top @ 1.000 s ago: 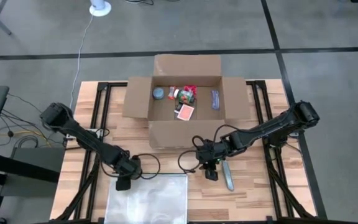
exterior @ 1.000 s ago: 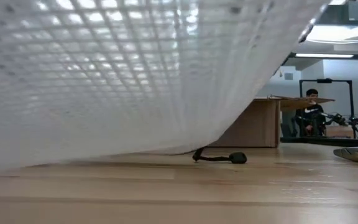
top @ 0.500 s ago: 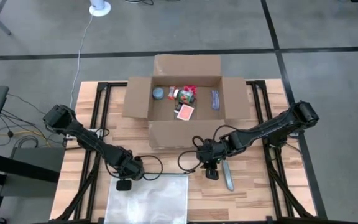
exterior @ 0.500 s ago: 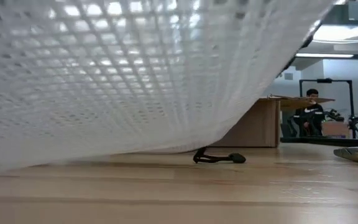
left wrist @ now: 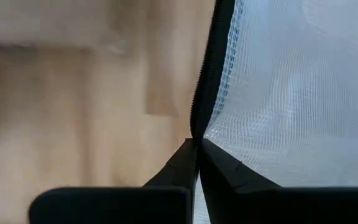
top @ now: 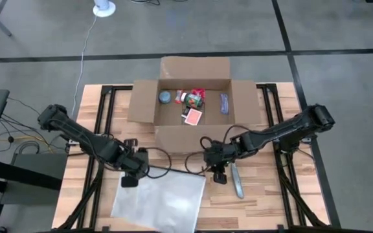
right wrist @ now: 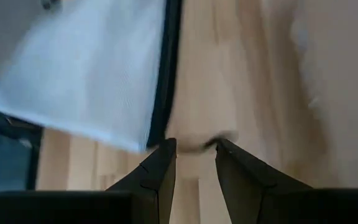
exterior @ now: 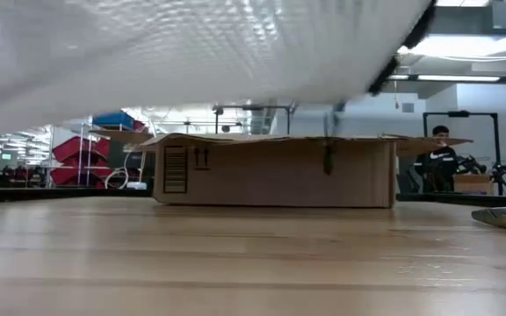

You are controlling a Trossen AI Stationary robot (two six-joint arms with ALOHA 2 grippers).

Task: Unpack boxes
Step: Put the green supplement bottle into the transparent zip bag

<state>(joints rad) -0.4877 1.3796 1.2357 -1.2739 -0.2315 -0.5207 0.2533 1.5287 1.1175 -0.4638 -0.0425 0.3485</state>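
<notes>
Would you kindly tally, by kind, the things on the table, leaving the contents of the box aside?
Cardboard box: 1
Clear mesh bag, pinched in the left tool: 1
Slim blue-grey item beside the right tool, too small to identify: 1
Total: 3

Desk [top: 264, 194]: pale wood planks, smooth, slight sheen, on a black metal frame. Box [top: 193, 107] at the desk's far edge: brown corrugated cardboard, matt, with dark print on the side wall seen in the low view. Bag [top: 160, 200] near the front edge: translucent white plastic with a fine woven grid texture, lightly glossy, with a black zip strip along one edge. Left tool [left wrist: 197, 155]: matt black plastic fingers pinched on the bag's zip edge. Right tool [right wrist: 194, 155]: same matt black finish, fingers apart over bare wood. Floor [top: 44, 39]: grey, matt.
</notes>
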